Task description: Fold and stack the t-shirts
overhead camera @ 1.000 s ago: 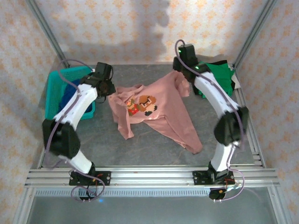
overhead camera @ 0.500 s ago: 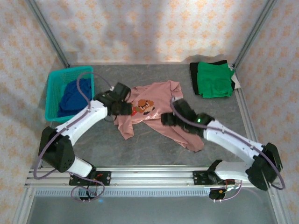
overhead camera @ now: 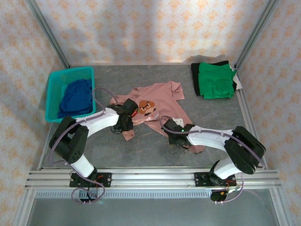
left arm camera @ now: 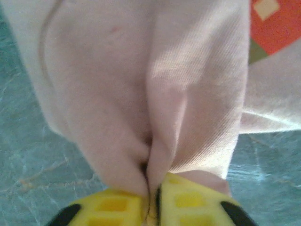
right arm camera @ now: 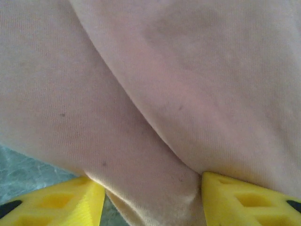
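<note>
Nearest to us, the right tool (overhead camera: 172,134) lies low on the grey bench (overhead camera: 103,148), at the near right part of the dusty-pink cotton t-shirt (overhead camera: 160,96). Its wrist view shows the right tool (right arm camera: 153,207) released: the yellow fingers (right arm camera: 61,200) stand apart with a thick fold of pink cloth between them, not yet pinched.

A little farther and to the left, the left tool (overhead camera: 126,122) sits at the shirt's left edge. Up close, the left tool (left arm camera: 153,209) is clenched on a small bunch of pink fabric.

The shirt itself lies crumpled in the middle of the bench, chest graphic (overhead camera: 146,107) up, one narrow part trailing near.

We judge the risks as follows. The left pinch holds only a small gather, so a pull could slide it free. The right fingers straddle a doubled fold, so closing there may catch two layers and leave the shirt twisted when spread. If one side lifts before the other grips, the cloth will drag and bunch further.

At the far right lies a bright green t-shirt (overhead camera: 215,81), already folded. At the far left, a dark blue t-shirt (overhead camera: 76,96) sits in a teal plastic basket (overhead camera: 70,71).
</note>
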`<state>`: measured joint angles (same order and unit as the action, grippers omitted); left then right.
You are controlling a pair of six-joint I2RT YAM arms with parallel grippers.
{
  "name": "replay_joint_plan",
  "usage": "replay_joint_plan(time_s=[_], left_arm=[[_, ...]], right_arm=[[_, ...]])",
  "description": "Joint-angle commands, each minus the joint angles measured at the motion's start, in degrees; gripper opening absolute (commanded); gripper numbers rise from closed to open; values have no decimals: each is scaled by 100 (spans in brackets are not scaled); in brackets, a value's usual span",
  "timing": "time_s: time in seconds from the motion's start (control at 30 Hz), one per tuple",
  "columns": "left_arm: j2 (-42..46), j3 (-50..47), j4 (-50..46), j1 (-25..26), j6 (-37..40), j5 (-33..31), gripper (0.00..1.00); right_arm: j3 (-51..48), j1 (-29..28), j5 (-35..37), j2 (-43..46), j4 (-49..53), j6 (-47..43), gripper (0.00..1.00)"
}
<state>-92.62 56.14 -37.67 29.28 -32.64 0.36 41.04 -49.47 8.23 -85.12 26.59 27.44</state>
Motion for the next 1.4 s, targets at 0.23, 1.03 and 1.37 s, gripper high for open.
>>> replay_joint_plan(time_s=[0.23, 1.03, 1.37], left_arm=[[1953, 1656, -1564, -314, 171, -931, 0], [373, 2727, -1116, -1019, 658, -1084, 0], [418, 2457, -1051, -1082, 575, -1038, 0]], right_arm=[[1593, -3, 1307, 1096, 2011, -580, 0], [2383, 1475, -1610, 572, 31, -1711, 65], [620, -1087, -1392, -77, -754, -1315, 68]])
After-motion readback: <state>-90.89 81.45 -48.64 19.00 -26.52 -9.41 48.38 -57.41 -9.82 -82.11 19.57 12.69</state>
